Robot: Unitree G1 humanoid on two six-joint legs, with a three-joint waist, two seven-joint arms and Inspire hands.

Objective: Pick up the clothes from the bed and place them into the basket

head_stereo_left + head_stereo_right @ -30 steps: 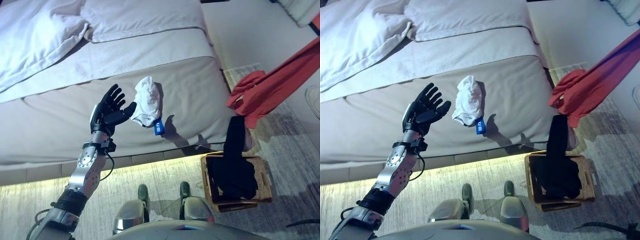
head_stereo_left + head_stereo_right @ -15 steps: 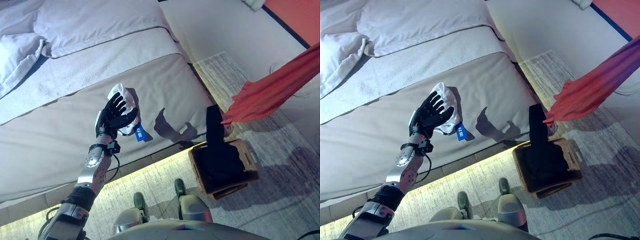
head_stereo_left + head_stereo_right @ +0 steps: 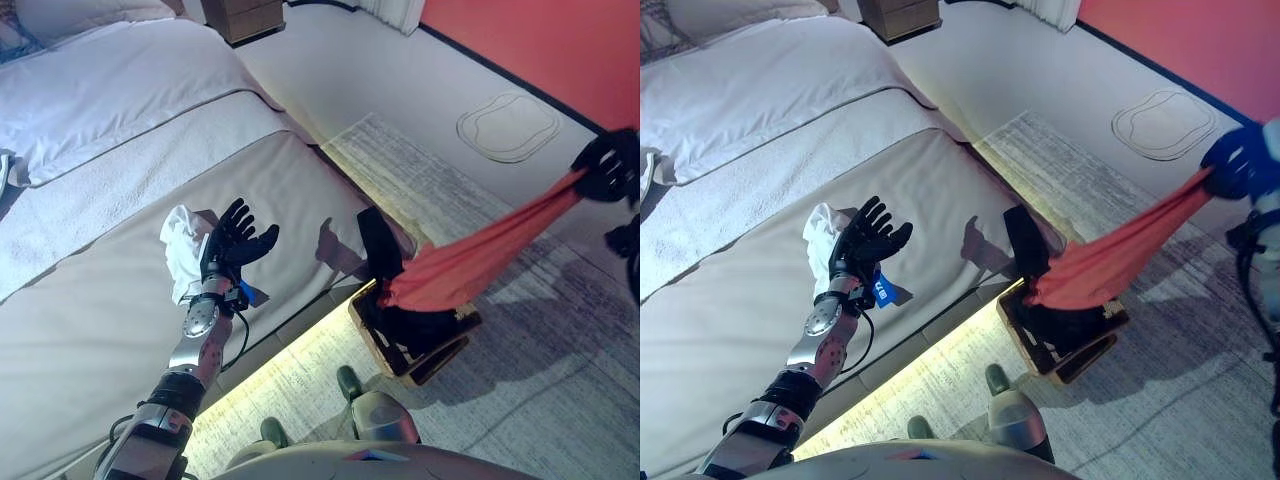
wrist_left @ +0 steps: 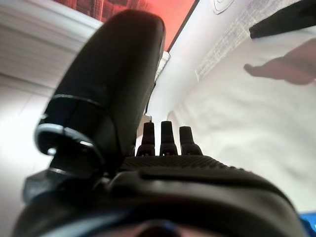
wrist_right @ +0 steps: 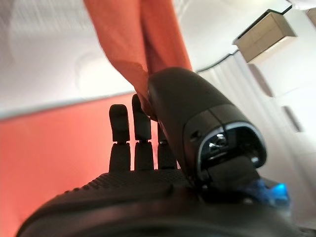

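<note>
Holding one end of a long coral-red cloth garment (image 3: 480, 262) pinched between thumb and fingers, the right hand (image 3: 607, 168) is raised high and far out to the right, while the garment's lower end trails onto the dark clothes heaped in the brown woven basket (image 3: 412, 345) on the floor beside the bed (image 3: 90, 300). This looks like the placing step; next the hand would need to come over the basket and let go. The garment hangs stretched and twisted. Above a crumpled white garment (image 3: 183, 250) lying on the bed, the left hand (image 3: 233, 243) hovers with fingers spread, holding nothing.
</note>
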